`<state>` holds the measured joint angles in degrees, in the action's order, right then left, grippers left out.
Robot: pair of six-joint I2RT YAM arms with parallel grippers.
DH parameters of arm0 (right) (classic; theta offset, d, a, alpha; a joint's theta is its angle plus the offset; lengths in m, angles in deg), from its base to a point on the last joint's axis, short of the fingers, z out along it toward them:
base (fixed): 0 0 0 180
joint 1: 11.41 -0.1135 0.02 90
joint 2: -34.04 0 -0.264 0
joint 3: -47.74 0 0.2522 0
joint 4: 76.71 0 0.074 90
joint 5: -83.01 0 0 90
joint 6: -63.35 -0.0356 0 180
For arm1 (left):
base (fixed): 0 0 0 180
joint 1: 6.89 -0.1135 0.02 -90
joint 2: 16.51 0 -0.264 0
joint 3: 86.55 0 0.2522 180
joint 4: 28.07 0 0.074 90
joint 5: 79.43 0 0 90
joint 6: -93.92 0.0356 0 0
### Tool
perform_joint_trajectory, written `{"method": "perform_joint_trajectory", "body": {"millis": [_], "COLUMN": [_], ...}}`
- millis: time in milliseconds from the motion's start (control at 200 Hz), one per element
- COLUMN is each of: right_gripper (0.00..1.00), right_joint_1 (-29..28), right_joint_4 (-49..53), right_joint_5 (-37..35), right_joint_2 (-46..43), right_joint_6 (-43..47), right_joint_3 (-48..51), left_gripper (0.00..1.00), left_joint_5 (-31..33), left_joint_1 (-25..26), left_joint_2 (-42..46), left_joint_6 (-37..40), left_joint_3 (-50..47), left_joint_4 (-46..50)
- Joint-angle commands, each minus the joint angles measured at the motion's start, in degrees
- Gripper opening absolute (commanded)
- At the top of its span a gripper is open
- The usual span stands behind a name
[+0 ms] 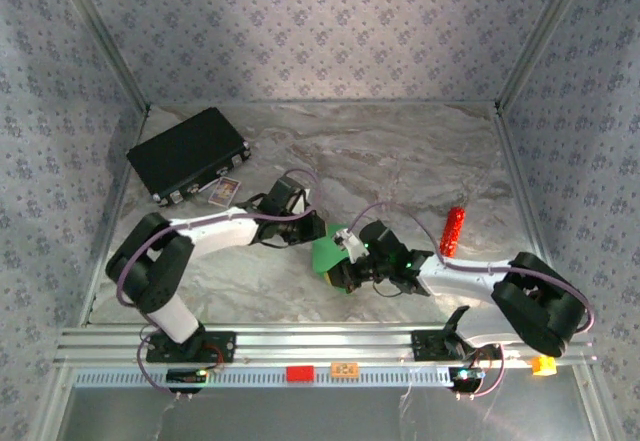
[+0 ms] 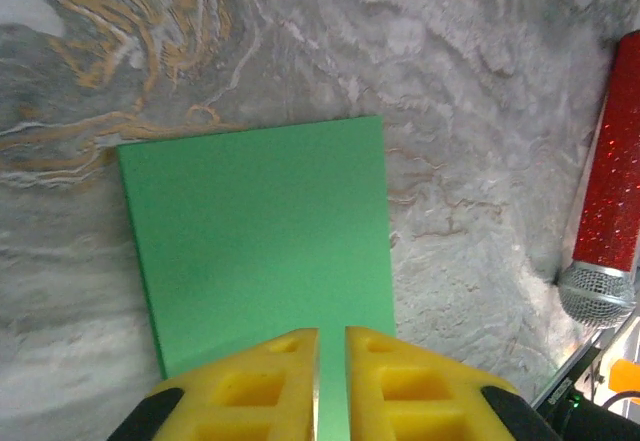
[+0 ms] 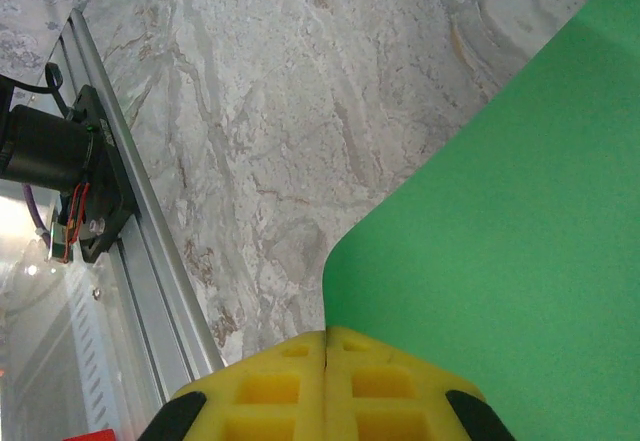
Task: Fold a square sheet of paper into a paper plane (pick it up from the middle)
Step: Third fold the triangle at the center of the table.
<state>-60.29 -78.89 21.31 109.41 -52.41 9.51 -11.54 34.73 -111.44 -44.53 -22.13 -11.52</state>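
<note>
The square sheet of paper (image 1: pixel 325 253) is bright green and lies between the two arms at the table's middle; in the left wrist view the sheet (image 2: pixel 260 231) looks like a flat folded rectangle. My left gripper (image 1: pixel 318 229) sits at the sheet's far-left edge. Its yellow fingers (image 2: pixel 290 371) stand a narrow gap apart, with green showing through the gap (image 2: pixel 332 336). My right gripper (image 1: pixel 345 266) is at the near edge, shut (image 3: pixel 327 336) on the sheet (image 3: pixel 500 211), which rises curved from its fingertips.
A sparkly red cylinder (image 1: pixel 453 231) with a silver cap lies right of the paper, close to the left wrist's view edge (image 2: pixel 610 201). A black case (image 1: pixel 188 153) sits at the back left with a small card (image 1: pixel 225 189) beside it. The aluminium rail (image 1: pixel 330 346) runs along the near edge.
</note>
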Motion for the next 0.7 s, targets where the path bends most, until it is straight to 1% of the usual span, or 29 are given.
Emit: {"method": "perform_joint_trajectory", "body": {"millis": [0,100,255,410,490,580,700], "right_gripper": [0.01,0.01,0.01,0.01,0.01,0.01,0.01], "right_joint_1": [-0.3,-0.3,-0.3,-0.2,-0.2,0.5,2.1], "right_joint_4": [-1.1,-1.3,0.0,0.8,3.6,7.6,9.2], "right_joint_5": [-0.6,-0.6,-1.5,-2.7,-6.1,-12.0,-15.3], "right_joint_2": [0.9,1.1,0.9,1.0,0.7,0.7,0.8], "right_joint_6": [-0.7,-0.9,-0.7,-1.0,-0.9,-1.1,-1.7], "right_joint_3": [-0.1,-0.1,-0.1,-0.4,-1.2,-2.2,-2.6], "left_gripper": [0.13,0.13,0.12,0.10,0.10,0.10,0.10], "left_joint_5": [-3.9,-2.3,-2.4,-1.4,-0.7,0.0,0.3], "left_joint_1": [0.1,0.1,0.3,0.5,0.5,0.5,0.6], "left_joint_2": [-2.8,-5.1,-8.1,-10.2,-10.4,-10.3,-9.9], "left_joint_6": [1.4,2.2,2.3,2.5,2.4,2.6,2.8], "left_joint_3": [1.7,1.9,1.6,1.4,0.8,0.6,0.9], "left_joint_4": [-2.2,-1.8,-2.8,-1.5,-1.3,-0.7,-0.4]}}
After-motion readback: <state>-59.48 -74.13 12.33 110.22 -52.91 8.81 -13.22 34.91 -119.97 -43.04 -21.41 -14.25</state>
